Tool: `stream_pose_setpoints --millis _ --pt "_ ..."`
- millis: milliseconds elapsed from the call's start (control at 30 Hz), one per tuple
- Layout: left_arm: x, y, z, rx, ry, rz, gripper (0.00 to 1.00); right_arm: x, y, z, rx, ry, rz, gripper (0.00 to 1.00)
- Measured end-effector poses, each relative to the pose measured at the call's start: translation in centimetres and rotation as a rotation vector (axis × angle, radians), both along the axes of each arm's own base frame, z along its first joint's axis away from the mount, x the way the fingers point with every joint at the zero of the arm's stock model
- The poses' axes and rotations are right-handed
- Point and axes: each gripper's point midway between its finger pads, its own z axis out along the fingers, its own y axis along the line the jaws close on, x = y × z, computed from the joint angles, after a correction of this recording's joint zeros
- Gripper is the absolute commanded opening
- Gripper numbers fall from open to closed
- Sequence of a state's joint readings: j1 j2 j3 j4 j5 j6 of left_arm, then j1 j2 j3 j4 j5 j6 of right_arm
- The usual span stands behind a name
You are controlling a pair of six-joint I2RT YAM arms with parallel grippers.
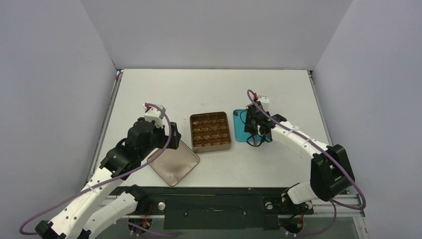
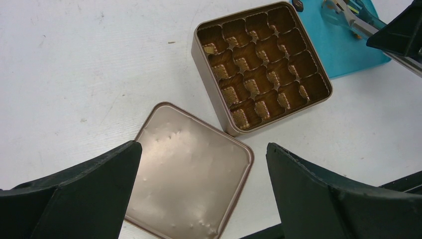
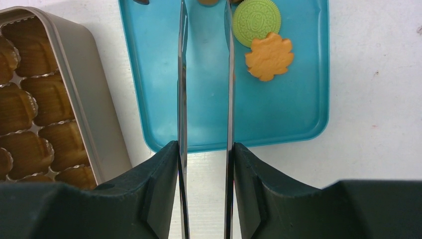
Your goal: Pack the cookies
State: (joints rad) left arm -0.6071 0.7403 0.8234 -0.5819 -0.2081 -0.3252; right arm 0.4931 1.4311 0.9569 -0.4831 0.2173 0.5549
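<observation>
Clamping tweezers, your right jaws aim along the tray, cookies just beside the blades, away from the tin; left jaws gape.

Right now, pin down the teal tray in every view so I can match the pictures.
Top external: the teal tray sits right of centre, partly hidden by the right arm.
Left wrist: top right corner, cut off by the frame edge.
Right wrist: upper centre, with the tweezers crossing it.
Shared landmark: the gold compartment tin lies just left of the tray in all three views.
</observation>
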Motion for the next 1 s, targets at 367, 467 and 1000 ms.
stream_pose_setpoints --millis 367,467,1000 --pt "0.0 -0.1 -0.2 0.001 0.007 -0.005 0.97 0.4 0.0 -1.5 -0.006 0.032 -0.007 0.39" --pt "0.0 -0.1 -0.2 0.002 0.008 -0.005 0.97 0.4 0.0 -1.6 -0.004 0.038 -0.009 0.37" --pt "0.0 -0.2 -0.3 0.003 0.010 -0.006 0.97 1.1 1.0 -1.9 0.028 0.045 0.009 0.16"
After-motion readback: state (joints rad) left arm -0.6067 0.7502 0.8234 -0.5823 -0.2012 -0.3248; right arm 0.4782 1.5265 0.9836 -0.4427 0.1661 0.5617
